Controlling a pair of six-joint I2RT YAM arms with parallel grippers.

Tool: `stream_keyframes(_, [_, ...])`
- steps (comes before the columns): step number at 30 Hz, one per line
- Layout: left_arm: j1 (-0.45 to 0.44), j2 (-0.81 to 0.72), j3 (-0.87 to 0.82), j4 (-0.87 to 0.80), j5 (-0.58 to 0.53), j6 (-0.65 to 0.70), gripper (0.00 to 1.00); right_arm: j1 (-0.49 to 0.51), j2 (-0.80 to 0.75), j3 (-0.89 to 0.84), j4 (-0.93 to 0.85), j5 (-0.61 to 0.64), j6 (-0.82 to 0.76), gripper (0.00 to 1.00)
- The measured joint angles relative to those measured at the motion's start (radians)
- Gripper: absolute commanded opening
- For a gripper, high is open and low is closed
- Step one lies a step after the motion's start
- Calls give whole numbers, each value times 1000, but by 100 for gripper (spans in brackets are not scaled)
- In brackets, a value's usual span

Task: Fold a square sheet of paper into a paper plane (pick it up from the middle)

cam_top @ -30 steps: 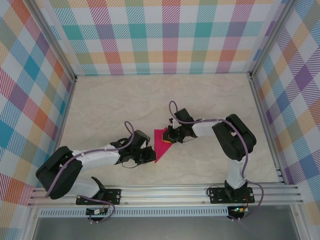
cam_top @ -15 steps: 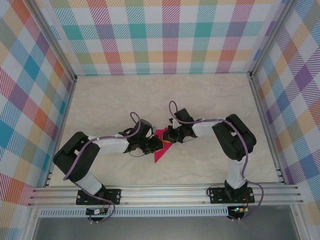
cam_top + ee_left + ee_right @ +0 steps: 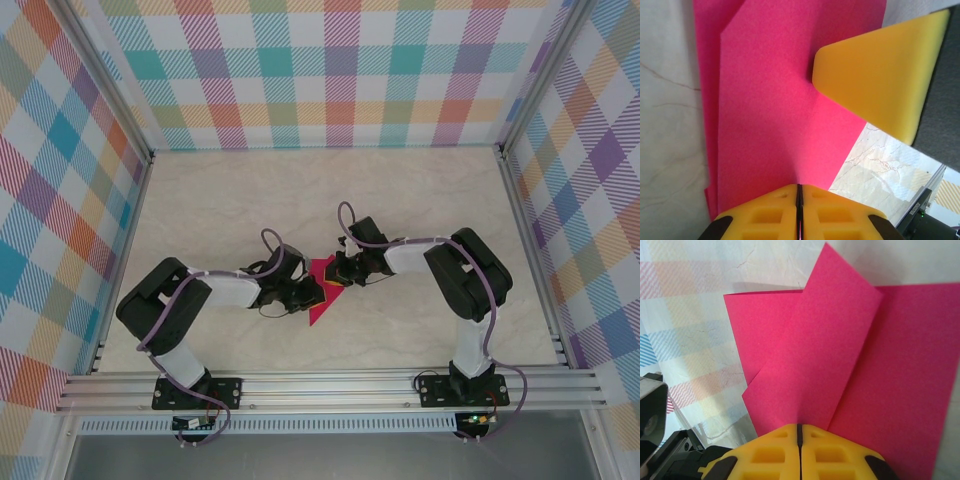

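Mid-table, the folded square sheet of paper has the left end effector, slightly open, at its edge and the right end effector shut at it. Bare table lies all round. The left arm has swung inward over the last second.

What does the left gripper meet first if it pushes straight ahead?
The paper, right at the slightly open tips of the left gripper. The right gripper's finger sits beyond, off to one side; depth unclear.
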Motion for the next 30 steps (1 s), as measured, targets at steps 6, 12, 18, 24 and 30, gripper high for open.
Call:
stream_keyframes(6, [1, -80, -103, 41, 4, 0, 13, 4, 2, -2, 8, -3, 0, 6])
stream_keyframes(12, [1, -161, -171, 12, 25, 1, 16, 4, 3, -2, 10, -7, 0, 6])
stream_keyframes(18, [-10, -190, -161, -94, 59, 58, 18, 4, 3, -2, 10, -7, 0, 6])
stream_keyframes(24, [-13, -219, -148, -203, 76, 114, 19, 4, 3, -2, 10, -7, 0, 6])
stream_keyframes(30, [-19, -240, -128, -307, 80, 154, 19, 4, 3, -2, 9, -7, 0, 6])
